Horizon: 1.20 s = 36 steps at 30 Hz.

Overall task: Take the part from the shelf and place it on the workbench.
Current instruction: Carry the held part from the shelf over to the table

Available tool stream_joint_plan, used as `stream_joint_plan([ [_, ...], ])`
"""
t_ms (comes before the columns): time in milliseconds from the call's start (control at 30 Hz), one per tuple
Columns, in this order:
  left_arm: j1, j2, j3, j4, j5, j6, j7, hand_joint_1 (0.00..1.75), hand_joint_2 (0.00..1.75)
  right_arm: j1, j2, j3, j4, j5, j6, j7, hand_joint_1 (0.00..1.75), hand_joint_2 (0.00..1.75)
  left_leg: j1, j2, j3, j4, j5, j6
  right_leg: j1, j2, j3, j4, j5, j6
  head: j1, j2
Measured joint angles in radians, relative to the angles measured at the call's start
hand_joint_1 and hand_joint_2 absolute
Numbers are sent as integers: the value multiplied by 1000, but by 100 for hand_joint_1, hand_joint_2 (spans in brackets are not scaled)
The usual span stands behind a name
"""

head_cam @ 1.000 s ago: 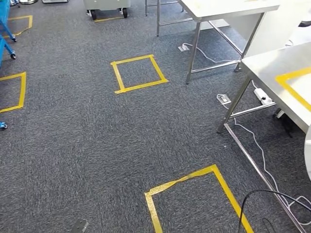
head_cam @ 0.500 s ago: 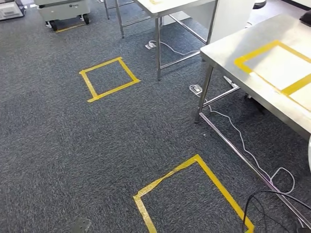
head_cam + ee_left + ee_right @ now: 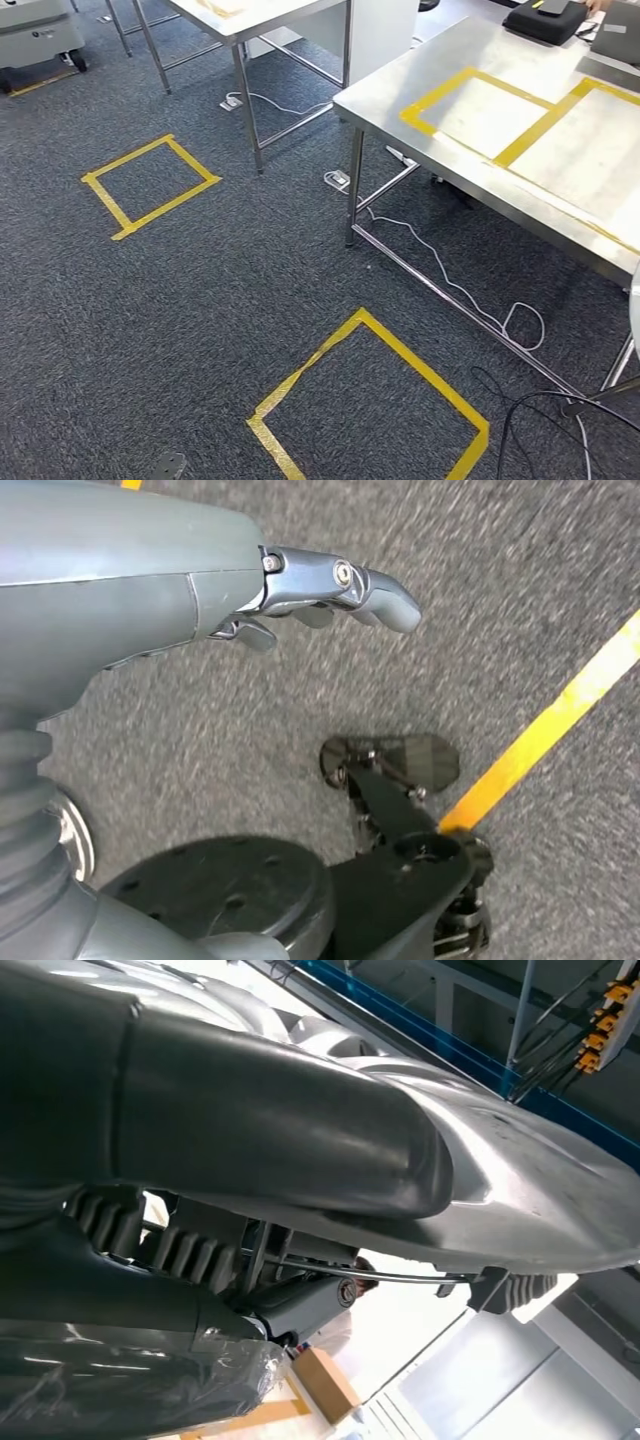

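Your left hand (image 3: 317,590) hangs over speckled grey carpet (image 3: 189,290), its metal fingers (image 3: 377,585) loosely extended, holding nothing. Ahead, yellow tape squares (image 3: 370,400) mark the floor, and the steel workbench (image 3: 392,100) with taped rectangles stands to the right. In your right hand (image 3: 226,1140), the thumb presses a smooth silver part (image 3: 528,1190), probably sheet metal.

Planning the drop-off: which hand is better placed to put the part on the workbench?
Right. The right hand seems to grip the silver part, and the workbench lies on that side. The left hand hangs empty over the carpet.
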Motion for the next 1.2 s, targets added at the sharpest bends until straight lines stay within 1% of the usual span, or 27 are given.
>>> stream_joint_plan([
  [67,1,0,1,0,0,0,0,0,175,-2,0,2,-1,1,0,0,175,0,0,25,2,-5,2,8,2,-69,-47,102,-61,6,3,0],
  [133,4,0,2,0,0,0,0,0,175,-4,0,3,-1,0,-1,0,175,0,-1,54,3,-5,-1,10,-1,-88,-101,222,-116,16,4,0],
  [167,4,0,2,0,0,-1,0,0,175,-4,0,3,-1,0,-1,0,175,0,0,68,4,-5,-2,9,-3,-91,-109,244,-119,20,4,0],
  [200,5,-1,2,0,0,-1,0,0,175,-4,0,3,-2,0,-2,0,175,0,0,82,6,-4,-5,7,-5,-95,-97,227,-104,24,4,0],
  [233,4,-2,2,0,0,-2,0,0,175,-4,0,3,-2,0,-3,0,175,0,1,95,9,-4,-8,2,-7,-106,-65,173,-76,28,3,0],
  [267,4,-3,2,0,0,-2,0,0,175,-4,0,3,-4,1,-5,0,175,0,0,107,14,-2,-12,-4,-8,-130,-24,102,-48,32,4,0],
  [333,4,-1,2,0,-1,-3,0,0,175,-6,0,4,-6,4,-12,-1,175,0,-4,128,23,1,-24,-17,-10,-169,37,-1,-15,25,1,0],
  [367,3,0,2,-1,-1,-4,0,0,175,-7,1,5,-6,5,-16,-3,175,0,-7,138,27,2,-29,-22,-9,-175,47,-18,-12,16,-1,0],
  [433,0,1,2,-1,-3,-5,0,0,175,-8,1,6,-7,9,-25,-9,175,0,-7,158,35,-2,-34,-30,-6,-148,45,-18,-12,-5,-6,0],
  [467,-2,1,2,-1,-3,-5,0,0,175,-8,1,6,-7,11,-28,-12,175,0,-5,152,36,1,-40,-36,-6,-136,43,-18,-11,-11,-7,0],
  [500,-4,1,2,-1,-4,-6,0,0,175,-9,0,7,-7,13,-32,-15,175,0,-2,133,30,18,-55,-41,-7,-123,42,-19,-10,-18,-8,0],
  [533,-5,1,2,-1,-5,-6,0,0,175,-11,0,10,-7,14,-35,-18,175,0,0,105,13,56,-79,-45,-8,-110,41,-20,-9,-24,-9,0],
  [600,-4,1,2,-1,-9,-6,0,0,175,-16,-1,17,-7,15,-39,-22,175,0,2,54,-52,186,-142,-46,-8,-85,39,-20,-8,-32,-11,0],
  [633,-3,0,2,-1,-11,-6,1,0,175,-17,-1,20,-6,15,-40,-24,175,0,2,44,-88,248,-163,-45,-7,-70,39,-20,-8,-34,-12,0],
  [667,-2,0,3,-1,-13,-6,1,0,175,-17,-1,22,-6,14,-40,-26,175,0,2,40,-112,284,-166,-42,-6,-55,39,-20,-8,-35,-12,0],
  [700,-1,0,3,-1,-15,-6,2,0,175,-16,-1,22,-6,14,-40,-27,175,0,1,37,-120,284,-148,-38,-5,-39,39,-20,-8,-35,-11,0],
  [733,-1,0,3,-1,-16,-6,2,0,175,-16,-1,23,-6,13,-40,-29,175,0,1,30,-109,247,-112,-33,-5,-23,40,-20,-7,-34,-11,0],
  [800,-2,1,2,-1,-18,-6,2,0,175,-17,-1,23,-6,12,-40,-31,175,0,0,-10,-57,118,-37,-21,-6,6,39,-19,-6,-31,-11,0],
  [833,-3,1,2,-1,-18,-6,2,0,175,-16,-1,23,-6,11,-40,-31,175,0,0,-30,-34,63,-16,-19,-7,20,36,-18,-5,-27,-12,0],
  [900,-4,1,2,-1,-18,-6,2,0,175,-13,-2,24,-5,9,-40,-32,175,0,-1,-46,-14,14,-8,-18,-9,46,30,-21,-2,-14,-12,0],
  [933,-4,1,2,-1,-18,-6,2,0,175,-10,-3,25,-4,8,-40,-33,175,0,-1,-33,-11,9,-7,-17,-12,59,26,-26,1,-7,-11,0],
  [967,-5,0,2,-1,-19,-6,2,0,175,-7,-4,25,-4,7,-41,-33,175,0,-1,-20,-9,4,-3,-12,-13,59,23,-27,3,-2,-11,0],
  [1000,-6,-1,2,-1,-19,-6,1,0,175,-4,-4,25,-4,7,-41,-33,175,0,-1,-8,-6,-2,0,-7,-11,39,17,-18,-4,2,-10,0],
  [1033,-7,-1,3,-1,-20,-6,1,0,175,-3,-6,25,-4,7,-41,-33,175,0,0,5,-3,-9,4,-1,-8,6,3,10,-22,5,-8,0],
  [1100,-5,-1,3,-1,-21,-6,0,0,175,-6,-8,26,-2,7,-42,-33,175,0,-2,30,0,-13,4,6,-4,-65,-45,120,-83,9,-5,0],
  [1167,-2,-1,3,-1,-21,-6,0,0,175,-8,-9,27,1,7,-43,-33,175,0,-4,59,1,-12,1,9,-4,-88,-89,221,-122,14,-5,0],
  [1200,0,-2,3,-1,-21,-6,0,0,175,-8,-9,27,2,7,-44,-33,175,0,-4,72,3,-12,-1,8,-5,-91,-90,228,-117,17,-5,0],
])
